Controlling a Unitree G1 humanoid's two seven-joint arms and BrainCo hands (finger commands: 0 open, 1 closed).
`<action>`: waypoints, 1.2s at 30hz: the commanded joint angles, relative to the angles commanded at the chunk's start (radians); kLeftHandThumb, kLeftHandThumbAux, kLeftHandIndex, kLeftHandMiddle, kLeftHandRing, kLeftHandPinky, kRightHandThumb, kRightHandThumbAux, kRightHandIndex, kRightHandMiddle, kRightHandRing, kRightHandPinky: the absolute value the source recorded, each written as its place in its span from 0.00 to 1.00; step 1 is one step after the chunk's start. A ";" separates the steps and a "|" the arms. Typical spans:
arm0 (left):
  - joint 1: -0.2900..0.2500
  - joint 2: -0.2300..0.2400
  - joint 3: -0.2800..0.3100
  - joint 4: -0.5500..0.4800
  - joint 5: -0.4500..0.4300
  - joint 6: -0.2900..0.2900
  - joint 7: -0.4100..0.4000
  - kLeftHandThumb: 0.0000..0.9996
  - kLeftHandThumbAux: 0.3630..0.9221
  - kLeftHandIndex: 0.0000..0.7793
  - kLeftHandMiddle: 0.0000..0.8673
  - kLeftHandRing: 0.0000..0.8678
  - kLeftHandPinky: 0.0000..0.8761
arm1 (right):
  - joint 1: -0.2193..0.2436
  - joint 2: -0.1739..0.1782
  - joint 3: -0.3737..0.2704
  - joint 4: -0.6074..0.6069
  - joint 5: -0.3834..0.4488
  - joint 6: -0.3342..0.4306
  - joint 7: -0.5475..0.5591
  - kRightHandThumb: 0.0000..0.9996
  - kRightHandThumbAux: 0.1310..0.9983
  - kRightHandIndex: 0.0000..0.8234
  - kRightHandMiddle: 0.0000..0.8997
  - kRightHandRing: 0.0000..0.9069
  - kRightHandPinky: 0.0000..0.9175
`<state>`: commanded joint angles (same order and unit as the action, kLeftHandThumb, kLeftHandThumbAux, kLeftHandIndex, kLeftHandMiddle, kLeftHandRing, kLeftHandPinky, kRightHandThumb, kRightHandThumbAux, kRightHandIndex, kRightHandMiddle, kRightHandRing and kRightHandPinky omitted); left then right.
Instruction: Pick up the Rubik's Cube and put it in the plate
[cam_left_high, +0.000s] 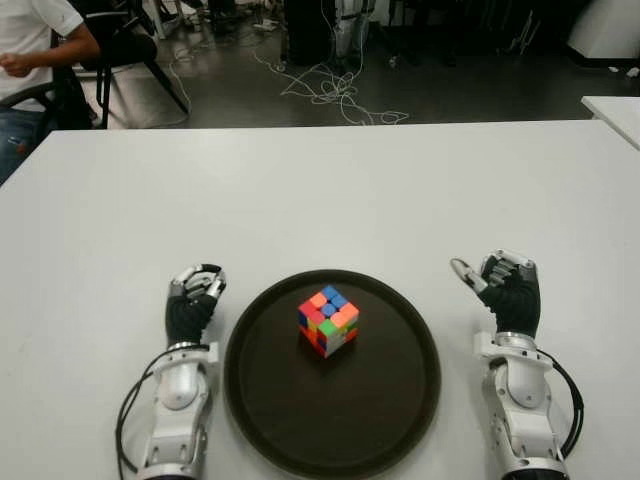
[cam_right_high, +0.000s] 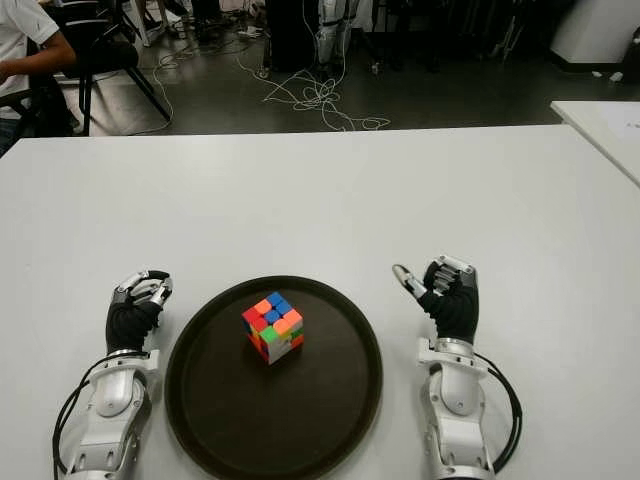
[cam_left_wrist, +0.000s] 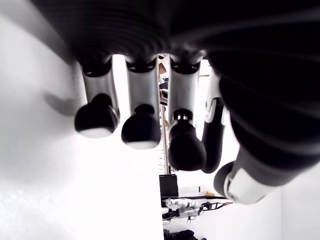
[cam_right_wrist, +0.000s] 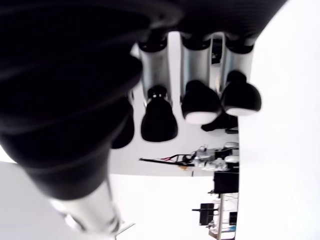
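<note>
The Rubik's Cube sits a little above the middle of the round dark plate on the white worktop. The left hand shows just left of the plate, fingers curled and holding nothing. The right hand shows right of the plate, fingers curled, thumb out, also empty.

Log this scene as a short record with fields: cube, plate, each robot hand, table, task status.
cube: Rubik's Cube sits inside the plate, near its middle, held by nothing
plate: dark round plate on the table, between the two hands
left robot hand: left of the plate, fingers curled, empty
right robot hand: right of the plate, fingers curled, empty
table: white table
task status: cube already in the plate
</note>
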<state>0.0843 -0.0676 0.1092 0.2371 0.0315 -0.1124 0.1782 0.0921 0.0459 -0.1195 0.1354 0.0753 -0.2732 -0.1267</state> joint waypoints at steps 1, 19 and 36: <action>0.000 0.000 0.000 0.000 0.000 0.000 0.000 0.71 0.61 0.57 0.95 0.97 0.96 | 0.002 0.000 0.000 -0.008 -0.002 0.012 0.001 0.19 0.85 0.95 0.94 0.94 0.92; 0.034 -0.005 -0.009 -0.068 -0.001 0.021 -0.007 0.71 0.61 0.57 0.94 0.96 0.96 | 0.172 0.003 0.054 -0.256 -0.095 0.400 0.011 0.37 0.82 0.89 0.92 0.92 0.91; 0.057 0.005 -0.007 -0.155 -0.027 0.137 -0.047 0.71 0.61 0.57 0.93 0.96 0.94 | 0.206 0.018 0.051 -0.269 -0.066 0.396 0.035 0.34 0.82 0.88 0.92 0.92 0.91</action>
<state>0.1412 -0.0627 0.1024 0.0823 0.0048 0.0244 0.1311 0.2979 0.0640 -0.0686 -0.1334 0.0094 0.1230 -0.0919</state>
